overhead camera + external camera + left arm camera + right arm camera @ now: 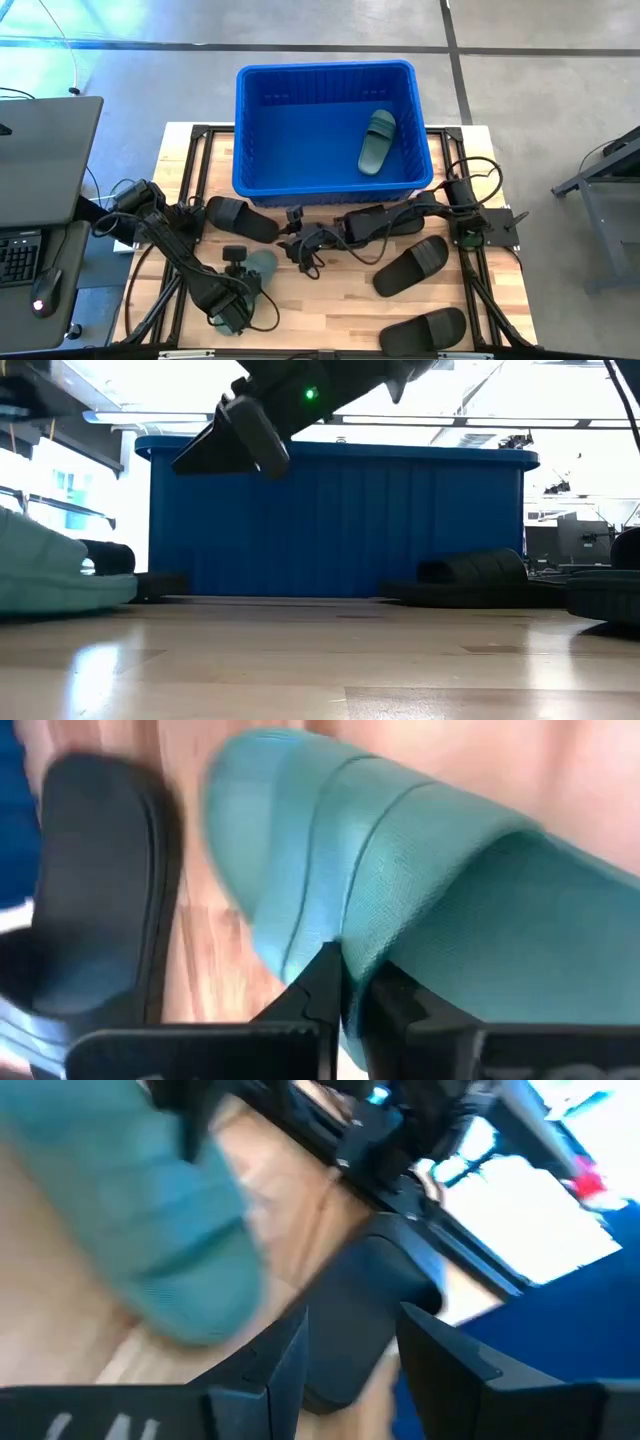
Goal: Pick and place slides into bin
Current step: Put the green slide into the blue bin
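Note:
The blue bin (325, 90) stands at the table's far middle with one sage green slide (377, 141) lying inside. A second green slide (262, 270) lies at the near left, and my left gripper (240, 262) is shut on it. My right gripper (300, 240) is open and empty, raised over the table's middle (240, 430). Its fingers (290, 1350) point toward a black slide (240, 215) that lies sole-down in front of the bin. Another black slide (380, 220) lies under the right arm. Two more (410, 265) (425, 330) lie at the near right. My left gripper pinches the green slide's side edge beside the wide strap (350, 975) between its two fingers. The fingers come from the table's near side, pointing steeply down. In the low view the slide (50, 570) seems to rest on the tabletop.
The bin's tall wall (340, 520) runs across the far side. Cables (320, 255) trail on the table's middle. A desk with a keyboard (20, 255) stands off the table's left. Bare wood (330, 310) lies at the near middle.

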{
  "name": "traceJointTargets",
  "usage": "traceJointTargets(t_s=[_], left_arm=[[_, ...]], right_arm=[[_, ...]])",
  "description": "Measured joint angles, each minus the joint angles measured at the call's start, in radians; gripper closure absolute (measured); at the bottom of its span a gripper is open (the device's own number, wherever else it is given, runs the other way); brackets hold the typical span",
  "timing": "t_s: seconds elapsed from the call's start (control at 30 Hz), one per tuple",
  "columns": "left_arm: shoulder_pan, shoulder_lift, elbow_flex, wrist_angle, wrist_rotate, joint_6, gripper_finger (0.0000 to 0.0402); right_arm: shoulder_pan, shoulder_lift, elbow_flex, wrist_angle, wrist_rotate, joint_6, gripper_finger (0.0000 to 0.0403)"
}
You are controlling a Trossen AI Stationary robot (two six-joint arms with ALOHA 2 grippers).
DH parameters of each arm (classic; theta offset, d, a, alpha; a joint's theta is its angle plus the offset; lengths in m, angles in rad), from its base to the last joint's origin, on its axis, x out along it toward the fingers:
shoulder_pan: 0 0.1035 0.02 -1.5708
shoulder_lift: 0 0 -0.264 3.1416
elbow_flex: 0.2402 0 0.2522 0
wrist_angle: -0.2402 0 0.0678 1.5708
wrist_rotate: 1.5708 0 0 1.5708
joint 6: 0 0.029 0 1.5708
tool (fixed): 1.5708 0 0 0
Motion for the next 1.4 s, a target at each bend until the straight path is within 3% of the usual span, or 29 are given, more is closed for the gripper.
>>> traceJointTargets(t_s=[0.23, 0.4, 0.53, 0.67, 0.77, 0.83, 0.93, 1.1, 1.23, 1.4], left_arm=[[-0.001, 0.0, 0.212, -0.251, -0.125, 0.022, 0.0395], [0.0, -0.003, 0.403, -0.436, -0.265, 0.058, 0.0395], [0.042, -0.04, 0.504, -0.427, -0.472, 0.241, 0.0395], [0.15, -0.064, 0.58, -0.427, -0.687, 0.392, 0.0398], [0.282, -0.068, 0.652, -0.427, -0.829, 0.501, 0.0396], [0.396, -0.068, 0.705, -0.397, -0.845, 0.601, 0.0396], [0.597, -0.069, 0.729, -0.185, -0.791, 0.804, 0.0399], [0.927, -0.038, 0.722, 0.265, -0.461, 1.136, 0.0398], [1.121, 0.054, 0.714, 0.477, -0.224, 1.166, 0.0399], [1.241, 0.192, 0.714, 0.55, -0.156, 1.095, 0.04]], right_arm=[[0.113, -0.123, 0.0, -0.159, 0.377, 0.033, 0.0261], [0.229, -0.254, 0.0, -0.363, 0.564, 0.252, 0.0261], [0.301, -0.343, 0.0, -0.621, 0.567, 0.562, 0.0261], [0.333, -0.375, 0.0, -0.844, 0.492, 0.869, 0.0261], [0.339, -0.373, -0.001, -0.954, 0.426, 0.957, 0.0261], [0.338, -0.369, -0.001, -0.991, 0.407, 0.996, 0.0261], [0.337, -0.368, -0.002, -1.019, 0.406, 1.072, 0.0261], [0.34, -0.368, -0.002, -1.113, 0.342, 1.257, 0.0261], [0.353, -0.368, -0.002, -1.232, 0.301, 1.405, 0.0261], [0.367, -0.368, -0.002, -1.323, 0.34, 1.481, 0.0261]])
